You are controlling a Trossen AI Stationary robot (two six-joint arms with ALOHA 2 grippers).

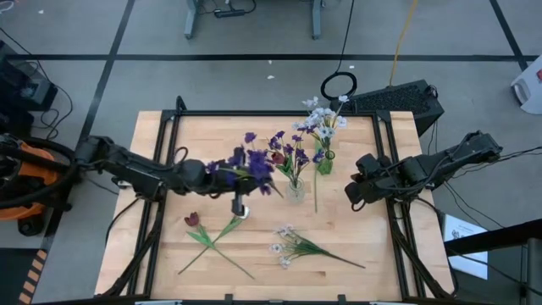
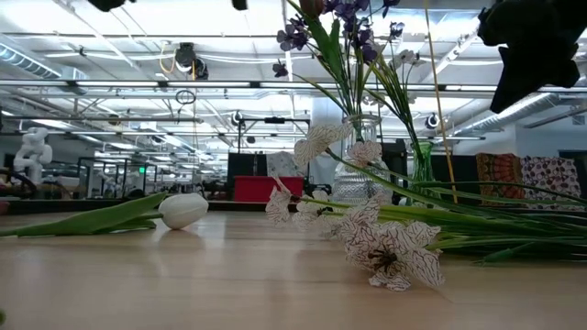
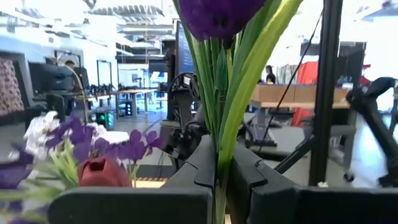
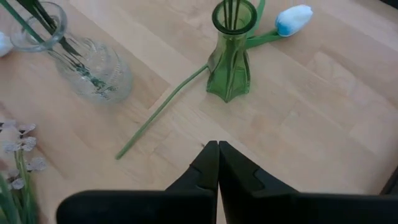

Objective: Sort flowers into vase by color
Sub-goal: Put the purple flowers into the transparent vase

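Note:
My left gripper (image 1: 224, 174) hovers left of the clear vase (image 1: 295, 188), shut on a purple sprig (image 1: 251, 165). That vase holds purple sprigs and one dark red bud. The green vase (image 1: 323, 163) holds pale white-blue blossoms. My right gripper (image 1: 351, 191) is shut and hangs over bare table right of the green vase (image 4: 229, 56). A dark red tulip (image 1: 192, 219), a white tulip (image 1: 241, 212) and a pale white-blue sprig (image 1: 288, 246) lie flat near the near edge. A light blue tulip (image 4: 292, 18) lies behind the green vase, its stem (image 4: 161, 109) running past it. My left gripper pinches the purple sprig's green stems (image 3: 227, 134) between its two fingers (image 3: 202, 165), below the purple blossom (image 3: 217, 15). The fingers lie across the stems, coming level from the table's left. The sprig is lifted clear of the table, and its stems pass upright through the fingers.
A black case (image 1: 398, 97) and a coiled cable lie on the floor beyond the table's far right edge. Black frame rails (image 1: 165, 144) run along both sides. Bare tabletop shows at the near right (image 1: 381, 246) and the far left (image 1: 203, 131).

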